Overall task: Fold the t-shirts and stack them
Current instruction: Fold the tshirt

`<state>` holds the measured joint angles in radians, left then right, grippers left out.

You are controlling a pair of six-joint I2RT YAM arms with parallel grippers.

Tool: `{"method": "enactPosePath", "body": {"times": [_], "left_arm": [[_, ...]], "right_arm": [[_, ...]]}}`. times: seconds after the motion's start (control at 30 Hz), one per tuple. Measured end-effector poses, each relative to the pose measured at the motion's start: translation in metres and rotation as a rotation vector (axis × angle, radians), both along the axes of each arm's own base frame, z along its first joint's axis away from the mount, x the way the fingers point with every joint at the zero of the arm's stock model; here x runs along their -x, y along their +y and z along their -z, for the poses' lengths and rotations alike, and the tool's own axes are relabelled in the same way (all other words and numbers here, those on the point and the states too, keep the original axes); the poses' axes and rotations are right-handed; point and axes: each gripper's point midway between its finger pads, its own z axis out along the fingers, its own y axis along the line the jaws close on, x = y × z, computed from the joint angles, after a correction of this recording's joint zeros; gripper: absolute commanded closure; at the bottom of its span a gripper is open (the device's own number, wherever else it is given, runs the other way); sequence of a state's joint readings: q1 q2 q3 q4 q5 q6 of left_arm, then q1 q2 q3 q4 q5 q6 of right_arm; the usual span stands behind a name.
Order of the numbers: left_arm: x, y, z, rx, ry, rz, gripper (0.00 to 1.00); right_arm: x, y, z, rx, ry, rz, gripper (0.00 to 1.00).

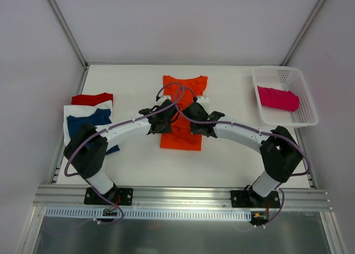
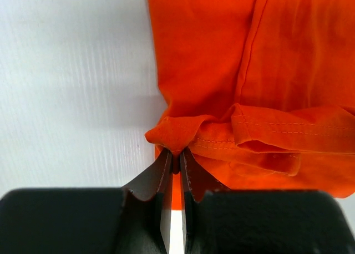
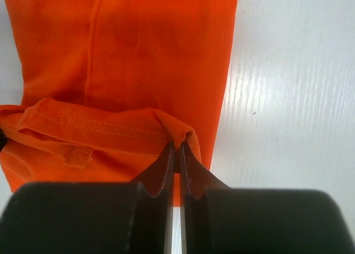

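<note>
Top external view, from the left: a navy t-shirt (image 1: pixel 90 120) lies on a white t-shirt (image 1: pixel 75 113), with a red t-shirt (image 1: pixel 92 98) showing behind them, at the left edge of the counter (image 1: pixel 233 154). At mid-counter the orange t-shirt (image 1: pixel 186 85) lies folded narrow; the left jaws are pinched tight on its bunched left hem corner and the right jaws on its right one. Far right, a magenta t-shirt (image 1: pixel 279 97) lies in a white mesh basket (image 1: pixel 306 107).

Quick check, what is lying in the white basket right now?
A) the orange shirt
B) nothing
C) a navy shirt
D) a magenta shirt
D: the magenta shirt lies in the white basket, while the orange shirt is mid-table.
</note>
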<state>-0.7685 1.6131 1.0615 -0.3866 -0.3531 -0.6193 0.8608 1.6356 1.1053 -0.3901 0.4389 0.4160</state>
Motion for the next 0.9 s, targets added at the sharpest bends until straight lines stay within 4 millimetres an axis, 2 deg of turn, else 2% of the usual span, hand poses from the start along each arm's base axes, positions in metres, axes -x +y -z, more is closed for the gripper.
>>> {"method": "enactPosePath", "body": {"times": [0.4,0.8,0.83,0.87,0.9], "left_arm": [[-0.044,-0.005,0.005,0.005,0.021,0.015,1.00],[-0.074,-0.007,0.015,0.008,0.041,0.029,0.99],[-0.075,-0.006,0.015,0.009,0.041,0.028,0.92],[-0.077,-0.005,0.014,0.010,0.040,0.026,0.57],[-0.079,-0.005,0.014,0.008,0.038,0.027,0.40]], "right_arm": [[-0.047,-0.011,0.001,-0.009,0.027,0.032,1.00],[-0.076,-0.013,0.008,-0.021,0.056,0.043,0.99],[-0.078,-0.013,0.008,-0.024,0.056,0.043,0.96],[-0.080,-0.012,0.008,-0.026,0.056,0.044,0.90],[-0.082,-0.012,0.009,-0.026,0.056,0.045,0.80]]}}
